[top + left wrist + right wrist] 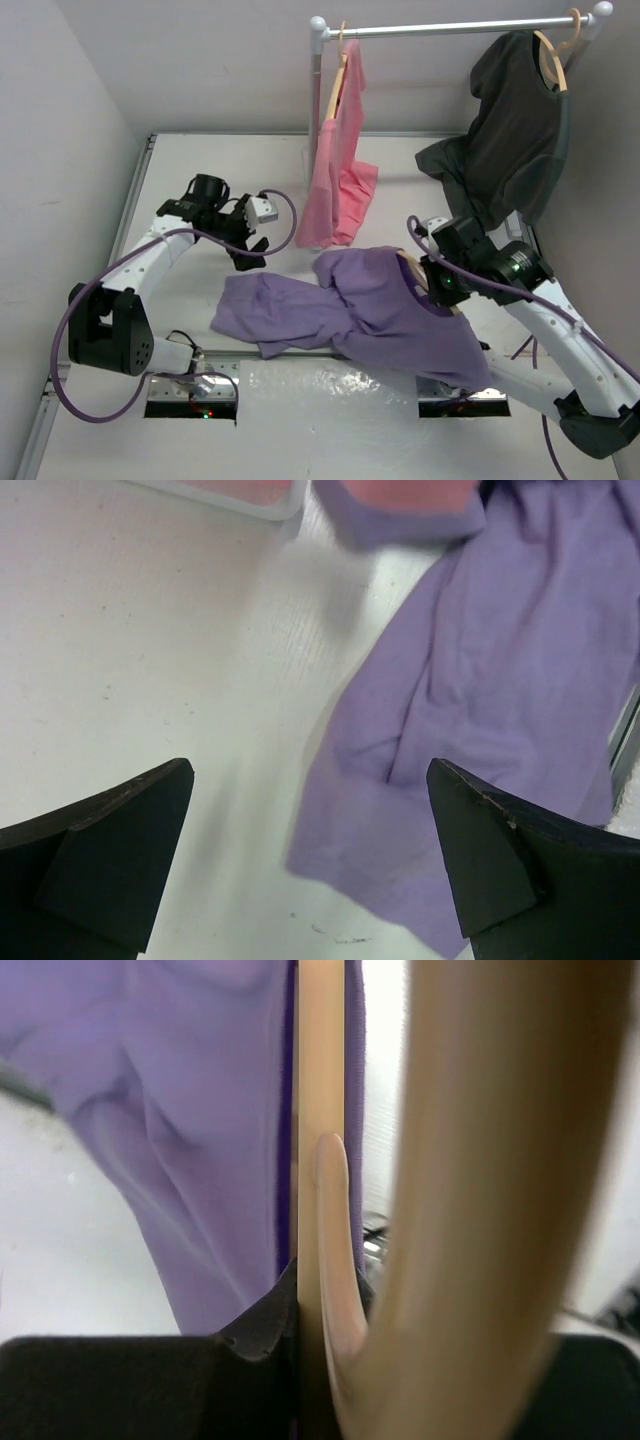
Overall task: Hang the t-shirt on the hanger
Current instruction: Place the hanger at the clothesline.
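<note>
The right claw (438,286) is pressed together on the hanger (320,1080), pinching the light wooden bar edge-on between its dark pads, with the tan hook rising blurred just beside the bar on the wrist camera's right. The t-shirt (370,315) hangs from the hanger over the white table (190,175). Its lavender cloth drapes against the far side of the gripped bar, and the bottom end spreads away toward the left arm. The left claw (310,770) is spread wide and holds nothing. It hovers above bare table, with the shirt's edge just ahead of its right finger. Beyond both claws, a pink shirt (340,165) and a dark grey shirt (510,130) hang from a metal rail (450,27).
</note>
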Robot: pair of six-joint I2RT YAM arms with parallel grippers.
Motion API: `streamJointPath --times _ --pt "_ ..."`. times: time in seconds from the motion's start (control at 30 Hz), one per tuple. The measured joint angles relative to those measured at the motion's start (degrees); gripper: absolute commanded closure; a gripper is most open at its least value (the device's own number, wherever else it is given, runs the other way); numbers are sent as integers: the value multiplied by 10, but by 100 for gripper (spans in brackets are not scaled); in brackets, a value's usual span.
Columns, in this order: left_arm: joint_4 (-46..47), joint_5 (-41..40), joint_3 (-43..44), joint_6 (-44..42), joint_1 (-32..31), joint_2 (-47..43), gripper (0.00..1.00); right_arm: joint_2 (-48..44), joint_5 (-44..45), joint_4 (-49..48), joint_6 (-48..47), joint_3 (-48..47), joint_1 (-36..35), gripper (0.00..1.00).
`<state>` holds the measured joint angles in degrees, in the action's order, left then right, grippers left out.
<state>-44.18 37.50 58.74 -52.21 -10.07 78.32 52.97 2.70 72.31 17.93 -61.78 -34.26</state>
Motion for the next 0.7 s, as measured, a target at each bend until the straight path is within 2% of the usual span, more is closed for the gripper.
streamJointPath --times 0.2,0.27,0.4,0.5,0.63,0.7 --pt "23 1 0 12 0 0 0 13 127 60 69 -112 0 100" --pt "37 -2 0 23 0 0 1 55 176 79 62 -202 0 100" --pt "69 -15 5 48 -3 0 1 197 278 85 -4 -450 8 100" --pt "88 -21 18 65 -5 -1 1 302 297 57 -71 -610 62 100" --pt "109 -24 24 82 -8 -15 2 374 283 24 -143 -663 145 100" --pt "114 -24 24 90 -10 -26 2 400 260 -2 -173 -668 158 100"
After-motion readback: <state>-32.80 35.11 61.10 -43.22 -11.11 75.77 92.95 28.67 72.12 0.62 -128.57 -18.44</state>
